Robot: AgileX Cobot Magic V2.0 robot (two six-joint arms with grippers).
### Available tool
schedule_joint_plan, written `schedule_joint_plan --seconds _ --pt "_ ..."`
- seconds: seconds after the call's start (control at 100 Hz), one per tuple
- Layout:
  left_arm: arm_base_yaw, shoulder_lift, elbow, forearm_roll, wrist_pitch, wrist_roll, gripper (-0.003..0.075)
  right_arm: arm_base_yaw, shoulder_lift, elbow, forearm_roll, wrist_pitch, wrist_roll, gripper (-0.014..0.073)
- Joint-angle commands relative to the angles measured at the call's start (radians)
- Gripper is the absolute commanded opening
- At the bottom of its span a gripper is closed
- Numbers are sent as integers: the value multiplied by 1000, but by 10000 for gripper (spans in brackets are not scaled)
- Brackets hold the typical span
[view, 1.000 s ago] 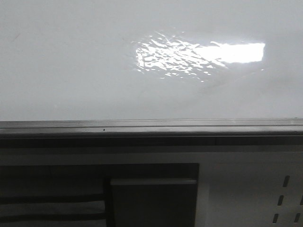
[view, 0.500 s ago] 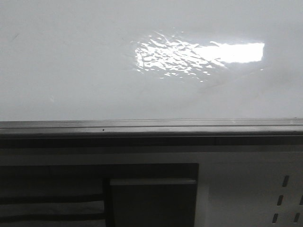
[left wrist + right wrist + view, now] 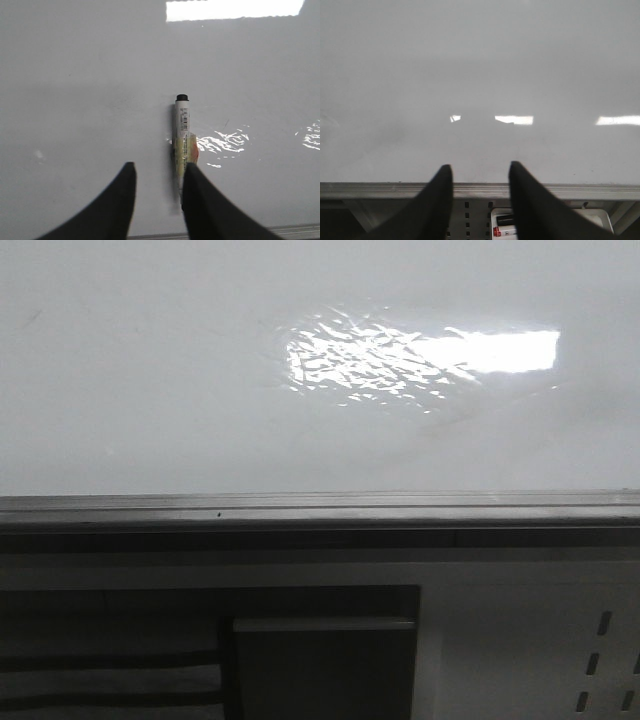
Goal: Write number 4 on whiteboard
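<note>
Whiteboard (image 3: 150,390): fills the upper half of the front view, glossy white, with a bright rippled light reflection (image 3: 400,355) right of centre. Surface looks unmarked in all 3 views; no strokes of the number 4 can be made out anywhere on it. Grey metal edge rail (image 3: 320,508) runs full width along its near border.

White perforated panel (image 3: 560,640): below the rail at the right of the front view, slots visible at its far right edge. Dark recess with a grey block (image 3: 325,665) sits beside it, toward centre.

Left gripper (image 3: 157,192): 2 dark fingers spread apart over the board, nothing between them. Jaws released.

Right gripper (image 3: 480,192): fingers likewise spread, hanging over the board's edge rail (image 3: 480,190), with a small tray (image 3: 600,217) partly visible beneath. Jaws released, holding nothing.

Marker (image 3: 182,142): lies flat on the whiteboard, white barrel with a printed label and a yellow-red band, black cap end pointing away from the left gripper. Its near end sits just by the left gripper's right-hand finger (image 3: 200,200); whether they touch is unclear from this angle.
</note>
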Motion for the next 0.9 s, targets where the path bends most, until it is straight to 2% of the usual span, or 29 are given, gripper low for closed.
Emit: schedule_joint_plan --seconds 0.0,0.04,0.09,0.56,0.66,0.75,0.89 --pt "2 15 -34 -5 -83 0 468 -4 15 -34 1 -79 4 469" --pt "2 15 -34 -5 -85 0 519 -4 15 -34 1 -79 4 517" --pt "2 15 -34 -5 -85 0 539 -4 15 -34 1 -79 4 538" --pt "2 34 -30 -28 -109 0 429 -4 15 -34 1 -71 4 531" --pt "2 69 -30 -28 -77 13 428 -4 15 -34 1 -71 4 531" --pt "-5 119 -30 -35 -54 92 431 -4 15 -33 2 -71 4 531" --pt "-53 209 -30 -53 -63 106 431 -4 15 -33 6 -71 4 531"
